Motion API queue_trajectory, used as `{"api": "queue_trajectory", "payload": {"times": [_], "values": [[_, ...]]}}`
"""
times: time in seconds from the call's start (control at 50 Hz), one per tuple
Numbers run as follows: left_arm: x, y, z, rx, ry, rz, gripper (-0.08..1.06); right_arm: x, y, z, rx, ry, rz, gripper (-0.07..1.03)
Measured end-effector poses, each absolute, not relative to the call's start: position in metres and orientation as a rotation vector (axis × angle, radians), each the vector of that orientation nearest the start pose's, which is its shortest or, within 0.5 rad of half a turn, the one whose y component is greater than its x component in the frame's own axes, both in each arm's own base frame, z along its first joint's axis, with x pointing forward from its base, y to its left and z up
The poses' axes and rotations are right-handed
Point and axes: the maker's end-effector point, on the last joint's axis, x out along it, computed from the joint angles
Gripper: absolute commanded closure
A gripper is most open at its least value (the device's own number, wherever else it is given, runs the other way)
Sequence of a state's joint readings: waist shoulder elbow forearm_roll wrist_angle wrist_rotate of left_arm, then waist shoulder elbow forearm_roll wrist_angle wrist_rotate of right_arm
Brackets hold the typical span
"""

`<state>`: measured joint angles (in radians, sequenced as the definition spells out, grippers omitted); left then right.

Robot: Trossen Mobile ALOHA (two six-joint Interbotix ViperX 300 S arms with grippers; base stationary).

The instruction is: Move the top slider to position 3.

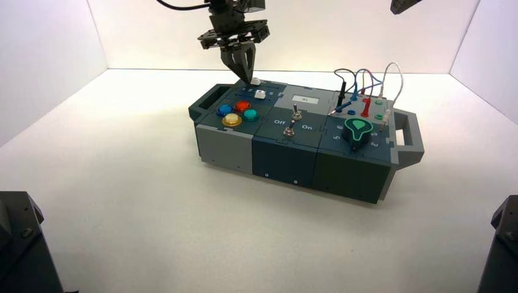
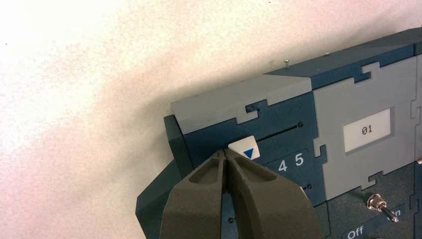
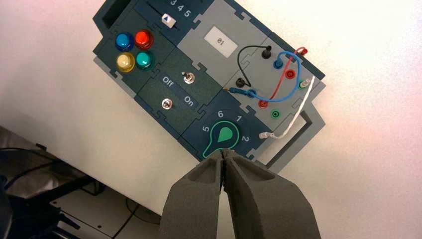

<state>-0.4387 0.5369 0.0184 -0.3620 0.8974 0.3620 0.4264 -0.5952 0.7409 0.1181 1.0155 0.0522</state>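
The top slider (image 2: 244, 148) is a small white knob with a blue triangle, in a dark track along the box's far left edge; it also shows in the high view (image 1: 255, 80). My left gripper (image 2: 225, 153) is shut and empty, its tips touching the knob's end on the side away from the printed 4 and 5 (image 2: 290, 163). My fingers (image 2: 263, 199) hide digit 3 there. The high view shows the left gripper (image 1: 249, 78) pointing down at the slider. Digit 3 (image 3: 173, 3) shows in the right wrist view. My right gripper (image 3: 223, 152) is shut and empty, high above the box.
The box (image 1: 287, 155) also bears a second slider knob (image 1: 260, 94), four round coloured buttons (image 1: 238, 112), two toggle switches (image 1: 294, 121), a small display reading 01 (image 2: 367, 130), a green dial knob (image 1: 358, 129) and plugged wires (image 1: 363, 91). My right arm (image 1: 404, 5) shows top right.
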Motion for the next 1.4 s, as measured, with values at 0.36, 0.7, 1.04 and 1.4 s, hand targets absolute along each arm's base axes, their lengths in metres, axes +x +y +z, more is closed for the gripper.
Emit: {"api": "queue_trajectory", "payload": {"times": [0.36,0.7,1.04,1.4], "values": [[0.4177,-0.2545,0.0295,0.218,1.399,-0.691,1.0,0.2192,0.1186,0.2036,-0.094,1.179,0.397,0.98],[0.4159,-0.2562,0.0287,0.219,1.404,-0.693,1.0,0.2186,0.1189,0.2034,-0.092,1.179,0.398,0.98],[0.4153,-0.2583,0.0266,0.221,1.406,-0.695,1.0,0.2187,0.1187,0.2034,-0.095,1.179,0.398,0.98],[0.4206,-0.2598,0.0305,0.216,1.396,-0.678,1.01,0.2188,0.1188,0.203,-0.095,1.18,0.398,0.98]]}}
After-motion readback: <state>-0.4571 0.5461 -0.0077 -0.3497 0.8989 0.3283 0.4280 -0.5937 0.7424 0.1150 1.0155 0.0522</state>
